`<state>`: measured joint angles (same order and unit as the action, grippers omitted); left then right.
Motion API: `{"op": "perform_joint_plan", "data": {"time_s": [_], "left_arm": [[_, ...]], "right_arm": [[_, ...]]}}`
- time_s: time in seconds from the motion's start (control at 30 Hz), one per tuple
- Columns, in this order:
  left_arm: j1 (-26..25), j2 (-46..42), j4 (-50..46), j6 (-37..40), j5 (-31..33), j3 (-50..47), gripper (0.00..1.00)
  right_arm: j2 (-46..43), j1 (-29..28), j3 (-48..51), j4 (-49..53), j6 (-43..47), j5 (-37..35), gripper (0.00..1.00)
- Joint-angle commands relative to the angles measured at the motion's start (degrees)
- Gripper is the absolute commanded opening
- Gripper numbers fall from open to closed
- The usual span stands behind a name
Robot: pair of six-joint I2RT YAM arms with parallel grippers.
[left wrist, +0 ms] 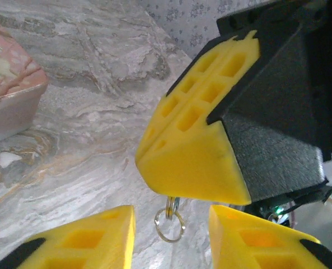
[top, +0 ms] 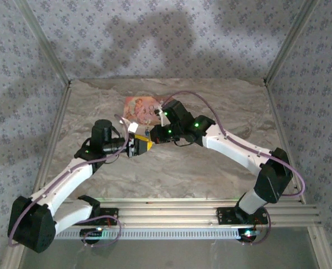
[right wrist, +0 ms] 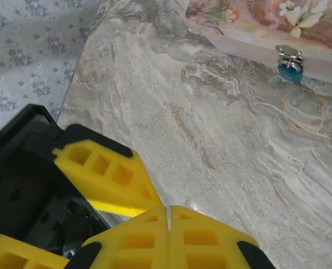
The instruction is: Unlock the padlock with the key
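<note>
**One Shut, One Wide**

Closest to the lens in the left wrist view were the two yellow fingers (left wrist: pixel 98 238) of your left tool (left wrist: pixel 171 241). They stood apart with nothing in them. Just above that gap, your right tool (right wrist: pixel 168 216) had its fingers pressed together. A key ring (left wrist: pixel 170 223) hung from its tip, so I think it was clamped on the key. The key itself was hidden inside the fingers.

The blue padlock (right wrist: pixel 289 66) hung straight down on the front of the pink box (right wrist: pixel 255 25). It was well apart from the right tool, ahead of it across the bare table (right wrist: pixel 210 140). Your right arm had the key, so it was the one to reach. You could not tell which way the key pointed.
</note>
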<state>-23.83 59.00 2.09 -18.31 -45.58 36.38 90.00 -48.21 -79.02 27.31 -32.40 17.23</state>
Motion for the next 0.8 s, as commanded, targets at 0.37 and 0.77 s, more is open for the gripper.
{"op": "perform_joint_plan", "data": {"time_s": [0.37,0.77], "left_arm": [[4.02,1.7,21.45,-15.71,-14.62,-2.38,0.44],[2.66,3.42,21.06,-14.3,-12.83,-2.24,0.41]], "right_arm": [[-3.19,3.35,-0.38,-5.6,8.57,12.65,0.0],[-4.98,4.35,2.92,-10.56,3.41,13.7,0.0]]}}
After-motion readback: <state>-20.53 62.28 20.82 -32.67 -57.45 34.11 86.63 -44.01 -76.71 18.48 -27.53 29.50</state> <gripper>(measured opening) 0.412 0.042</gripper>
